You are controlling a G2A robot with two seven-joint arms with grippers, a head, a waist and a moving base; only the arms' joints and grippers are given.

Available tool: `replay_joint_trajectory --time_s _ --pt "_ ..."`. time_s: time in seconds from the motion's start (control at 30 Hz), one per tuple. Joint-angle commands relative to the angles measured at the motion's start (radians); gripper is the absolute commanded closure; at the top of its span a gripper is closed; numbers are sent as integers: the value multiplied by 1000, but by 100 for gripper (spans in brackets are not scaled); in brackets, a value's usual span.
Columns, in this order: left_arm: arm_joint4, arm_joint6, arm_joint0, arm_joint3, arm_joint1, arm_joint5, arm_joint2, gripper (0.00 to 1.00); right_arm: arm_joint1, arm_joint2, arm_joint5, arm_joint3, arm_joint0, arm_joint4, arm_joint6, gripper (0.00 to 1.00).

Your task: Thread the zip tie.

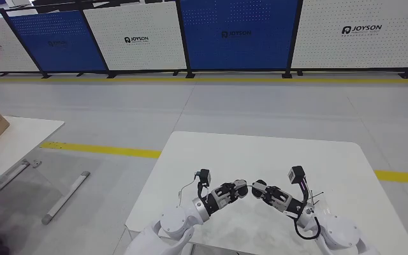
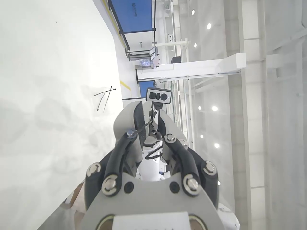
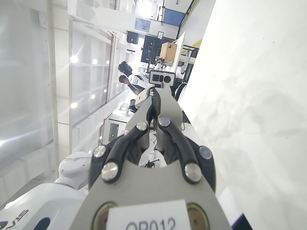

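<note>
Claws meet tip to tip above the white counter [image 1: 268, 150], and from where I stand this looks like the threading step itself. The left claw [image 2: 148, 111] has its jaws a little apart, and the zip tie [image 2: 145, 125], a thin black strap, runs across one pad into that gap. The right claw [image 3: 154, 94], straight ahead of the left one and almost touching it, is pressed closed; I cannot make out whether it pinches the strap's other end. A few spare ties [image 2: 104, 96] lie loose on the counter beyond the left claw, down beside the right arm's wrist. To do this well, I'd say the tail wants lining up square with the slot in the head before any push, with both wrists held level so the strap does not bow aside. Feed slowly, in a straight line; a skewed entry would likely jam or flick the strap out. The left claw should close only once the tip is through.
</note>
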Motion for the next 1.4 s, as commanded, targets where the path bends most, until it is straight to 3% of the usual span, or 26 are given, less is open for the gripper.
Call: replay_joint_trajectory --time_s 0.0,0.2,0.27,0.33,0.53,0.63,1.1,1.13,1.17,1.37 --pt "-1 0 0 0 0 -2 0 100 0 0 0 0 0 0 0 100" --pt "-4 -1 1 1 1 -4 1 99 0 0 0 0 0 0 0 100" --pt "-5 -2 2 0 1 -3 1 78 0 0 0 0 0 0 0 100" --pt "-5 -3 3 -1 2 -4 1 73 0 0 0 0 0 0 0 100" --pt "0 -8 5 -2 3 -4 1 82 0 0 0 0 0 0 0 100" --pt "3 -8 5 -3 4 -5 1 99 0 0 0 0 0 0 0 100" --pt "14 -2 3 -1 5 -12 8 100 -1 -1 1 -7 -6 1 -9 99" --pt "16 0 3 -3 5 -11 8 100 -2 0 3 -9 -8 -3 -11 42" --pt "18 2 3 -4 5 -8 9 100 -2 4 2 -11 -11 -4 -17 0" --pt "26 25 4 -21 7 34 5 100 4 56 -35 -22 -51 27 -8 0"
